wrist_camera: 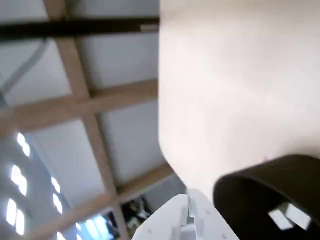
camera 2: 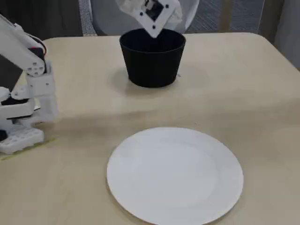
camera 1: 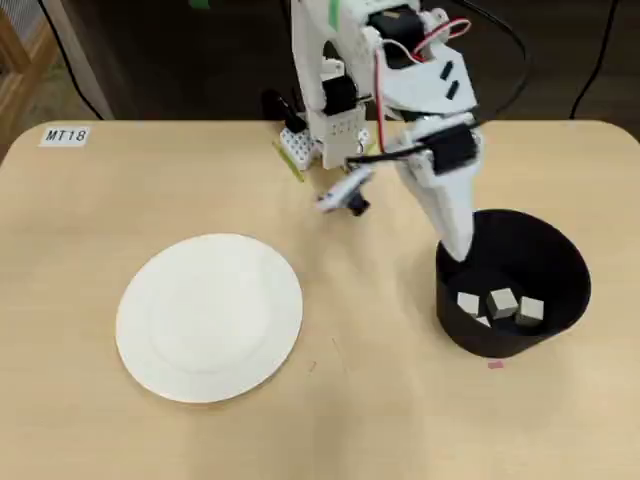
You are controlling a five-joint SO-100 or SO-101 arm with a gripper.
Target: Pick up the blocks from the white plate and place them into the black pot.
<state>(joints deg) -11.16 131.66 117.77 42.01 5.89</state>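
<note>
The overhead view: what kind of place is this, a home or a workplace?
Probably a lab or office test bench, not a home. The light wooden table carries a label reading MT18, the arm's base stands on it, and only test props are set out: a white plate and a black pot.

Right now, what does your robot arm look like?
My arm is made of chunky white plastic parts with black motor blocks between them. Thin red and white wires loop over the top, and a thicker black cable trails behind. My gripper is white and narrows to a point. My white base sits on the tan table.
</note>
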